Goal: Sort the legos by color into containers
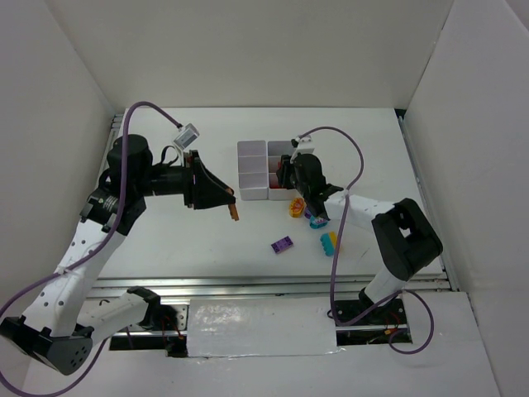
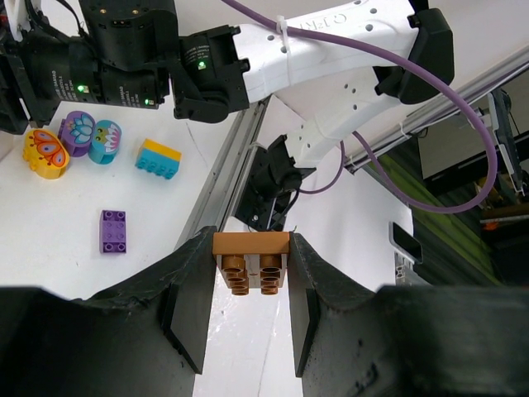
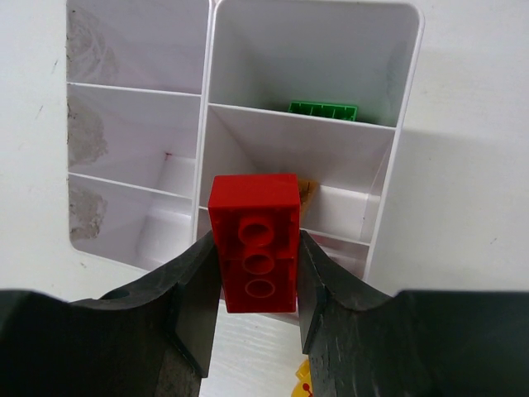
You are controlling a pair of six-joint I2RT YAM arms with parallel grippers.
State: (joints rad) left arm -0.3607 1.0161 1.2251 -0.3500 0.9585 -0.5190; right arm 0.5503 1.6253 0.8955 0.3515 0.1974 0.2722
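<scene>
My left gripper (image 2: 251,277) is shut on an orange brick (image 2: 251,262), held in the air left of the containers (image 1: 252,196); from above the gripper (image 1: 234,208) hangs over bare table. My right gripper (image 3: 256,281) is shut on a red brick (image 3: 254,248) just above the near right compartments of the white containers (image 3: 207,91). A green brick (image 3: 324,110) lies in the far right compartment, and something orange (image 3: 308,192) peeks out behind the red brick. Loose legos lie on the table: a purple brick (image 2: 113,230), a teal-and-yellow brick (image 2: 159,158), a yellow butterfly piece (image 2: 45,152), and round purple (image 2: 77,132) and teal (image 2: 105,141) pieces.
White walls enclose the table on three sides. A metal rail (image 1: 248,289) runs along the near edge by the arm bases. The right arm (image 1: 372,215) and its purple cable (image 1: 351,149) stretch over the loose legos (image 1: 329,241) right of the containers.
</scene>
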